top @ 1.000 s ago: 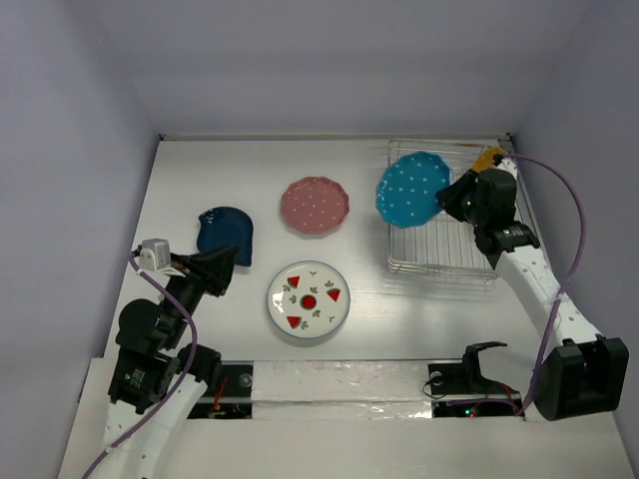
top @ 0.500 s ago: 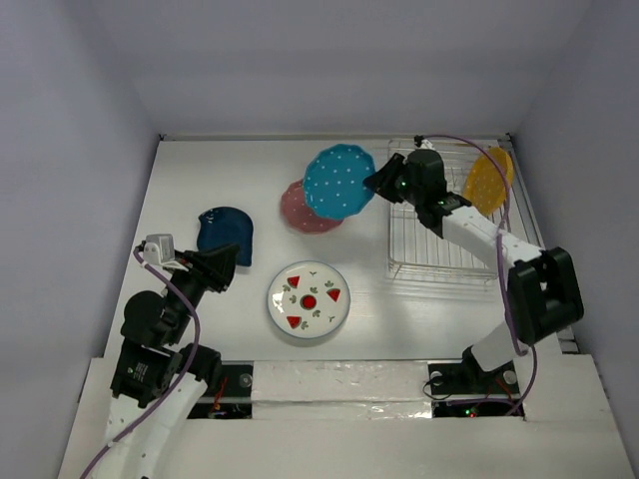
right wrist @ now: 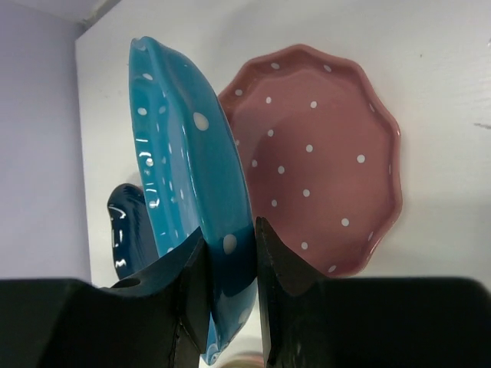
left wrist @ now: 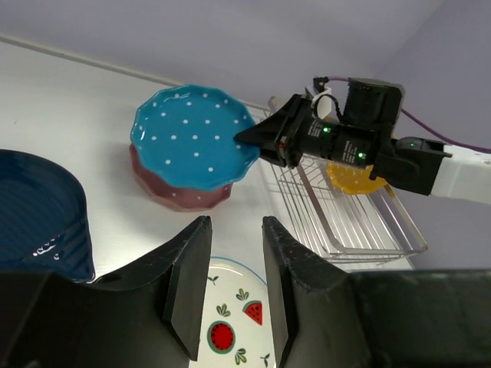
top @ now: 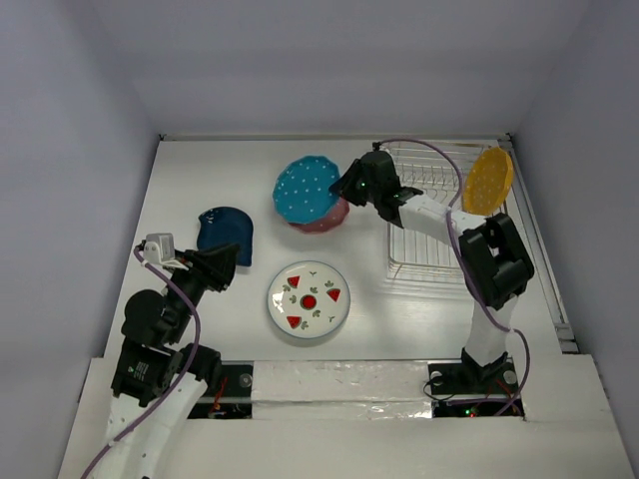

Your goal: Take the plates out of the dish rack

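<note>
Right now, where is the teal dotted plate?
Top view: the teal plate is left of the dish rack, held by the right gripper above the pink plate.

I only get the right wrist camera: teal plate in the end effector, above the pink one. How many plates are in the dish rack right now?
Observer: One. The orange-yellow plate stands on edge at the right end of the dish rack.
Operator: Where is the left end effector?
Observer: Beside the dark blue plate, jaws apart and empty, away from your teal plate.
Operator: Anything else on the table?
Observer: A white plate with red fruit lies flat, on the near side of the pink plate.
</note>
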Robot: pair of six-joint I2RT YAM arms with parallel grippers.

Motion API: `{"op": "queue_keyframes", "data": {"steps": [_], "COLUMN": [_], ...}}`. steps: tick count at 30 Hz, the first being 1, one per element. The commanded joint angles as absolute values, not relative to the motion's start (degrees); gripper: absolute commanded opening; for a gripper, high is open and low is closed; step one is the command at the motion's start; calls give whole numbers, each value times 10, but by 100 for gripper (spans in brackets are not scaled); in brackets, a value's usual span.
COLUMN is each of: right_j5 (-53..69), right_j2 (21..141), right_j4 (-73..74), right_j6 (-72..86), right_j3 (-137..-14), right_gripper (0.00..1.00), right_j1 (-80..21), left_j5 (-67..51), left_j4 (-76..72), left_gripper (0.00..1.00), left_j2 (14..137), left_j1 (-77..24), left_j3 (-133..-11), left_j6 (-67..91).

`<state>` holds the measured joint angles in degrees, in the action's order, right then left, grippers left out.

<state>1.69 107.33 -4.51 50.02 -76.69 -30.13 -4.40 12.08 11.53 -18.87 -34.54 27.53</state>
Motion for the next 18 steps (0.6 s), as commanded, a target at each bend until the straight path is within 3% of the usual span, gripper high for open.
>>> {"op": "queue_keyframes", "data": {"steps": [1,18], "right_j5": [4,-37], "right_j2": [1069,1110], "right_j4": [-140,-142], "right_j6": [548,570], "right_j3": [-822,-793], "right_gripper": [0,3], "right_j1": [-309,-309], "left_j5": [-50,-57], "left_j4": [100,98], "left_gripper": [30,30], "left_j2": [127,137], "left_j1": [-185,-185], "left_j3": [-363,-361], "left_j6": [275,273]}}
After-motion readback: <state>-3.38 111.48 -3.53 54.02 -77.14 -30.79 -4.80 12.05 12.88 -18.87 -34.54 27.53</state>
